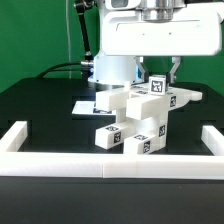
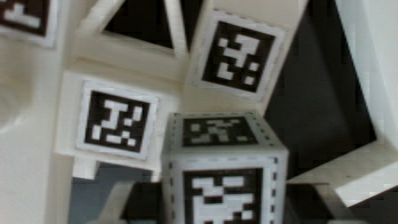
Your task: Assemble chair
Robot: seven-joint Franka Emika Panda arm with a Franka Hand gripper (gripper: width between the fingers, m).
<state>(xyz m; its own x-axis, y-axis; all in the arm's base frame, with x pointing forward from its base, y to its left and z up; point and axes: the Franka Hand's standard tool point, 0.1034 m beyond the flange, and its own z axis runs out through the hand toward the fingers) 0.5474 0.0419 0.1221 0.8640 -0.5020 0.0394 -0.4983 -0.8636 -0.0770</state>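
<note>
The chair stands in the middle of the black table as a cluster of chunky white tagged pieces: a flat panel on top and square legs lower down. My gripper hangs over its right rear part, with the jaws shut on a small tagged block. In the wrist view that block sits between my gripper's jaws. Other tagged chair panels lie around and behind it. The black fingertips show at the bottom there, on both sides of the block.
A low white border wall runs along the front and both sides of the table. The marker board lies flat behind the chair on the exterior view's left. The white robot base stands at the back.
</note>
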